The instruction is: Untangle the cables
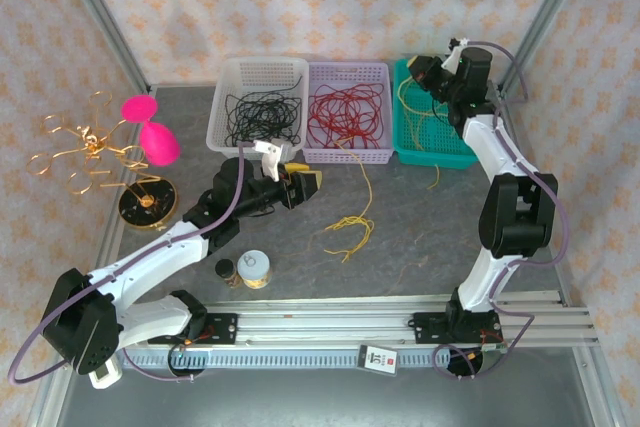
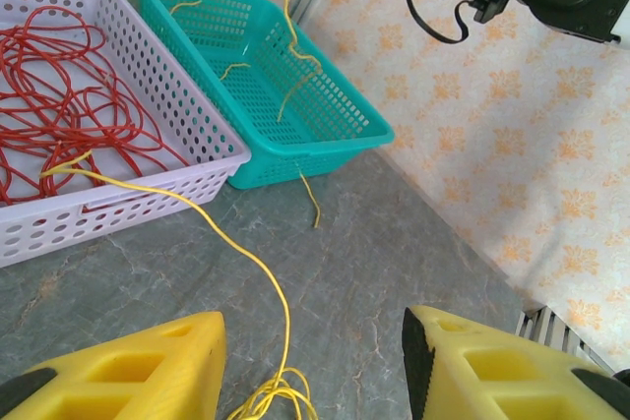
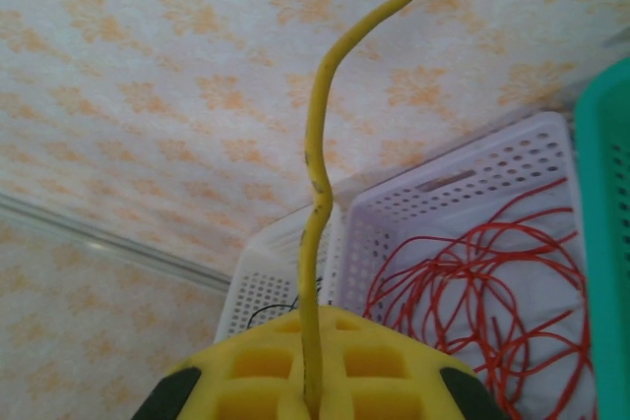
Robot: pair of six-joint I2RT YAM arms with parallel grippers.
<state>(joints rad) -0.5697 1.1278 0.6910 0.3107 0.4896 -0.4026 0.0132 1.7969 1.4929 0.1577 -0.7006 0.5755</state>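
The right gripper pinches one yellow cable above the teal basket at the far right corner of the counter. The left gripper (half spread, empty) hangs over the tangled yellow cables mid-counter. Next, I judge, the right one must release into the basket.

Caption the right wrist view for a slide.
Right pincer shut on a yellow cable, lilac basket of red cables beyond.

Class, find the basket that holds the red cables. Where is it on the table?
In the top view, the lilac basket sits at the far edge of the table, in the middle of three: white basket on its left, teal basket on its right.
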